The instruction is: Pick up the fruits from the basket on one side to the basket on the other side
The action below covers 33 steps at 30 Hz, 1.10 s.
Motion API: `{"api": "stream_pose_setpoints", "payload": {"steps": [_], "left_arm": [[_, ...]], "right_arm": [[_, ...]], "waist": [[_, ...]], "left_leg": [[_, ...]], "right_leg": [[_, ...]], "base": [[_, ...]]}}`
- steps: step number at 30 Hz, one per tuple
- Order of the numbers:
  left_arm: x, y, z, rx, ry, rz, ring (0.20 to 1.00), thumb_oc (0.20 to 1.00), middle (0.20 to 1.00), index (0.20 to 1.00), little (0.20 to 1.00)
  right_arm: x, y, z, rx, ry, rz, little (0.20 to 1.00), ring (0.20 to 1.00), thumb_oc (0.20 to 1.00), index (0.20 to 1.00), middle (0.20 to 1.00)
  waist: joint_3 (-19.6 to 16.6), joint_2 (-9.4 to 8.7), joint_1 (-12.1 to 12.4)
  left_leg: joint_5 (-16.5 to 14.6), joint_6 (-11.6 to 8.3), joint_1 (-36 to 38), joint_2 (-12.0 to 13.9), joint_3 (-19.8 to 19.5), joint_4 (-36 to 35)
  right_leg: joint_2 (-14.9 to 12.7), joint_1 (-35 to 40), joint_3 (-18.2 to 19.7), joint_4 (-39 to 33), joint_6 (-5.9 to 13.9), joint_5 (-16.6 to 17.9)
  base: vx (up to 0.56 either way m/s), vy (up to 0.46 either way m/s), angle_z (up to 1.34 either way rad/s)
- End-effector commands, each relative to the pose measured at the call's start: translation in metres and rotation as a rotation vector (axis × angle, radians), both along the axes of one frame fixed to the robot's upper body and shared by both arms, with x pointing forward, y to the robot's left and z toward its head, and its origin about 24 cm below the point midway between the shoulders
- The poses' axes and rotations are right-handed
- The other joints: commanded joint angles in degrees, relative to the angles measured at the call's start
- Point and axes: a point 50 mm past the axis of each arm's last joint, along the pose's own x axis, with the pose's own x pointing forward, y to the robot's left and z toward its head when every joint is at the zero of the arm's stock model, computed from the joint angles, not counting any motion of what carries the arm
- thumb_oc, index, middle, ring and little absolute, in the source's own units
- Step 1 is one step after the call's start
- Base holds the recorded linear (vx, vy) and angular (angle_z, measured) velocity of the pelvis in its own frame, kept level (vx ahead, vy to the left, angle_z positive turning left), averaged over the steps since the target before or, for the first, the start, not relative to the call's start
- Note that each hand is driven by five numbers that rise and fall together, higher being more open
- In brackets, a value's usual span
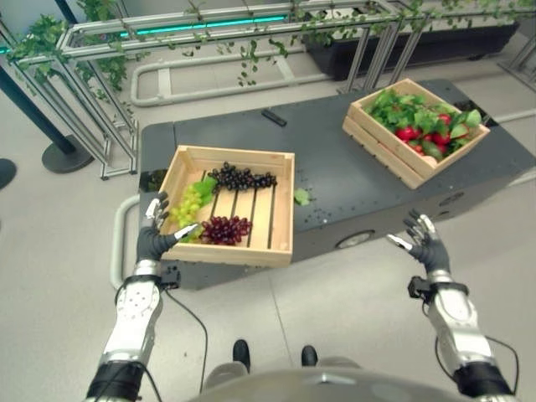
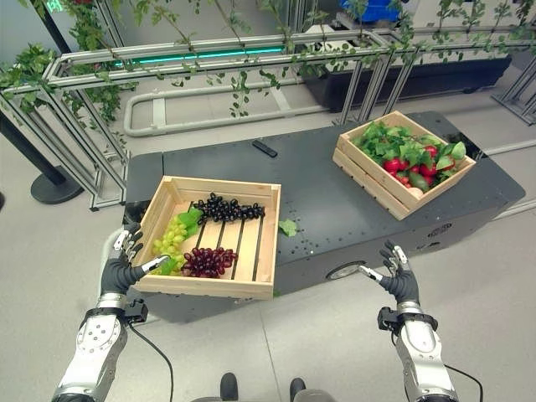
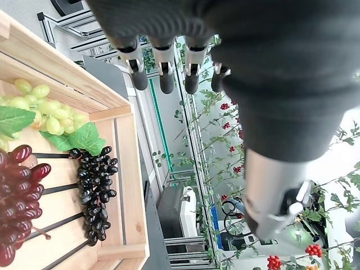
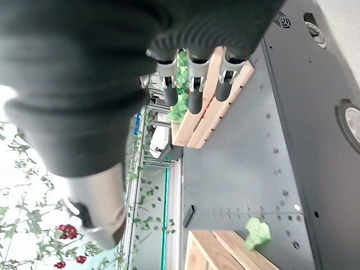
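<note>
Head views: left hand (image 1: 153, 239) fingers spread, empty, at near-left corner of grape basket (image 1: 280, 219) on dark counter (image 1: 352, 180); right hand (image 1: 425, 240) spread, empty, off counter's front edge | second basket (image 1: 378, 142) far right, red fruit, possibly radishes (image 1: 408, 133), under leaves | left wrist: green (image 3: 42, 107), black (image 3: 95, 194), red grapes (image 3: 17, 199) in basket | right wrist: loose leaf (image 4: 256, 232) on counter.

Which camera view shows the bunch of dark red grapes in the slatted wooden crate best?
The left eye view: the bunch of dark red grapes lies whole and unobstructed on the slatted wooden crate, beside the left hand. The right eye view shows it whole too. The left wrist view cuts it off at the edge; the right wrist view shows a crate corner.
</note>
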Motion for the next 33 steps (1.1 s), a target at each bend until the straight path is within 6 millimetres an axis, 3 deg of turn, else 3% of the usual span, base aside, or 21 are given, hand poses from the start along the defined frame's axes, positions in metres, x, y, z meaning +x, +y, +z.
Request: {"api": "stream_pose_setpoints", "payload": {"steps": [1, 3, 4, 6, 10, 17, 24, 33], "left_arm": [[0.004, 0.004, 0.005, 0.044, -0.026, -0.010, 1.000, 1.000, 1.000, 1.000, 1.000], [0.002, 0.007, -0.014, 0.055, 0.065, 0.011, 1.000, 1.000, 1.000, 1.000, 1.000], [0.002, 0.007, -0.014, 0.056, 0.064, 0.011, 1.000, 1.000, 1.000, 1.000, 1.000], [-0.007, 0.012, -0.051, 0.080, 0.248, 0.037, 1.000, 1.000, 1.000, 1.000, 1.000], [-0.024, 0.016, -0.087, 0.005, 0.416, 0.108, 1.000, 1.000, 1.000, 1.000, 1.000], [-0.073, 0.015, -0.143, -0.001, 0.786, 0.178, 1.000, 1.000, 1.000, 1.000, 1.000], [-0.091, 0.014, -0.153, 0.051, 0.888, 0.124, 1.000, 1.000, 1.000, 1.000, 1.000], [-0.087, 0.015, -0.150, 0.040, 0.859, 0.149, 1.000, 1.000, 1.000, 1.000, 1.000]], "right_arm": [[0.012, -0.002, 0.012, -0.009, -0.068, 0.006, 1.000, 1.000, 1.000, 1.000, 1.000], [0.009, -0.001, -0.003, 0.003, -0.006, -0.005, 1.000, 1.000, 1.000, 1.000, 1.000], [0.009, -0.001, -0.003, 0.003, -0.007, -0.005, 1.000, 1.000, 1.000, 1.000, 1.000], [0.000, 0.001, -0.031, 0.011, 0.127, -0.017, 1.000, 1.000, 1.000, 1.000, 1.000], [-0.014, 0.005, -0.062, 0.000, 0.286, -0.031, 1.000, 1.000, 1.000, 1.000, 1.000], [-0.042, 0.005, -0.100, 0.012, 0.514, -0.072, 1.000, 1.000, 1.000, 1.000, 1.000], [-0.046, 0.001, -0.101, 0.018, 0.525, -0.089, 1.000, 1.000, 1.000, 1.000, 1.000], [-0.049, 0.000, -0.103, 0.036, 0.532, -0.110, 1.000, 1.000, 1.000, 1.000, 1.000]], "waist": [[-2.14, -0.48, 0.60], [-2.10, -0.64, 0.67], [-2.08, -0.64, 0.70], [-2.26, -0.53, 0.75], [-2.25, -0.29, 0.80], [-2.71, 0.11, 0.68], [-2.80, 0.29, 0.71], [-2.97, 0.15, 1.00]], "left_leg": [[-4.72, -0.47, 0.48, 1.11, 1.28, 2.40], [-4.79, -0.38, 0.44, 1.07, 1.54, 2.70], [-4.80, -0.38, 0.44, 1.07, 1.57, 2.70], [-4.76, -0.36, 0.60, 0.97, 1.68, 2.60], [-4.87, -0.33, 1.07, 0.84, 1.52, 2.48], [-5.12, -0.26, 1.96, 0.70, 1.24, 2.21], [-5.27, -0.17, 1.97, 0.64, 1.15, 2.24], [-5.35, -0.23, 2.58, 0.67, 0.74, 1.85]], "right_leg": [[-1.46, -4.26, -0.50, 4.03, 4.69, -0.03], [-1.35, -4.34, -0.22, 4.13, 4.78, 0.13], [-1.35, -4.35, -0.19, 4.12, 4.78, 0.13], [-1.37, -4.25, -0.22, 4.08, 4.86, 0.13], [-1.51, -3.86, -0.57, 3.95, 4.89, 0.03], [-1.52, -2.88, -1.10, 3.82, 4.82, -0.31], [-1.54, -2.85, -1.30, 3.89, 4.92, -0.39], [-1.59, -2.13, -1.82, 3.55, 4.84, -0.65]], "base": [[0.01, 0.013, -0.03], [0.00, 0.006, -0.02], [0.01, 0.011, -0.05], [0.01, 0.020, -0.05], [0.01, 0.004, -0.01], [0.03, 0.012, -0.01], [0.00, 0.000, 0.00], [0.00, 0.000, 0.00]]}}
